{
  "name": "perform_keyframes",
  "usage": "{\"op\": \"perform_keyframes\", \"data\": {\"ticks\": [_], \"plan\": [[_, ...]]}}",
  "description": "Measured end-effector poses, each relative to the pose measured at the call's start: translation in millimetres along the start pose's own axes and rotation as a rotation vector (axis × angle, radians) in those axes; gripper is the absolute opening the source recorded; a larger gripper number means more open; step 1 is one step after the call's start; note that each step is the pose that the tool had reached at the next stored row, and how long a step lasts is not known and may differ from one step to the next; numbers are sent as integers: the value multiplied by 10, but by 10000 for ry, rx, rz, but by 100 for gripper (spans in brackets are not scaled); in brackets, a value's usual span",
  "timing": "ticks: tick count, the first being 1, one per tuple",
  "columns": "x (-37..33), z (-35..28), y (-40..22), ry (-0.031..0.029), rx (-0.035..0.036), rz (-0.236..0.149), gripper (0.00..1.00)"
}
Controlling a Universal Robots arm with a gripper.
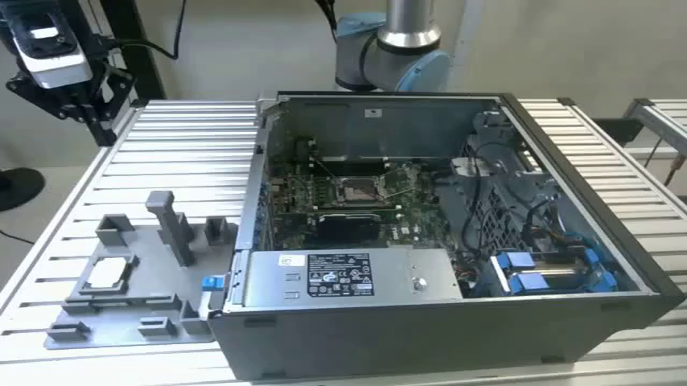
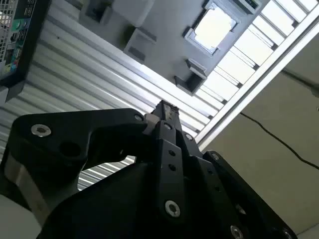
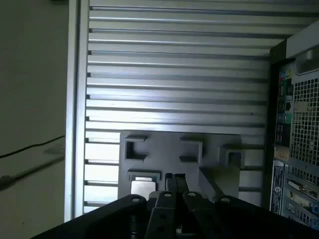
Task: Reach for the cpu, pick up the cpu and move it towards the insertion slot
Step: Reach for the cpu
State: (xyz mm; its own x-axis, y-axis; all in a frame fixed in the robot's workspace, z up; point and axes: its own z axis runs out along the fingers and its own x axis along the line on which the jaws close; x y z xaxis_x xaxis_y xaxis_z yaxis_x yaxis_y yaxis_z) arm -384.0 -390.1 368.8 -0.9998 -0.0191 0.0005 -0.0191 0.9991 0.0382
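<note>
One silvery square cpu (image 1: 108, 273) lies framed on the grey plastic fixture plate (image 1: 129, 320). The black gripper (image 3: 174, 177), fingers pressed together and empty, hangs clear of that plate. Beside the plate, the open grey computer case (image 1: 429, 334) holds one metal-framed insertion slot (image 1: 358, 190) and a black-and-white label (image 1: 338, 275), its print illegible.

Table (image 1: 183, 153): silver, ribbed in parallel slats.
Fixture plate (image 1: 140, 326), lower left of the exterior view: flat mid-grey, its blocks the same grey.
Cpu (image 1: 109, 273) on it: silvery-white face.
Computer case (image 1: 429, 342): dark grey. Circuit board (image 1: 288, 189) inside: green.
Insertion slot (image 1: 358, 190): shiny metal frame, dark grey centre.
Power supply (image 1: 419, 273): dull silver, white label (image 1: 338, 275) with black print.
Clips (image 1: 536, 277), lower right: bright blue.
Arm (image 1: 410, 32): silver, pale blue cap.
Gripper (image 2: 167, 107), second wrist view: matt black, silver screw heads.
</note>
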Motion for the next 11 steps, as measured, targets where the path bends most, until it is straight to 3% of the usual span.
{"op": "perform_keyframes", "data": {"ticks": [11], "plan": [[8, 0, 0, 0, -2, 0, 0]]}}
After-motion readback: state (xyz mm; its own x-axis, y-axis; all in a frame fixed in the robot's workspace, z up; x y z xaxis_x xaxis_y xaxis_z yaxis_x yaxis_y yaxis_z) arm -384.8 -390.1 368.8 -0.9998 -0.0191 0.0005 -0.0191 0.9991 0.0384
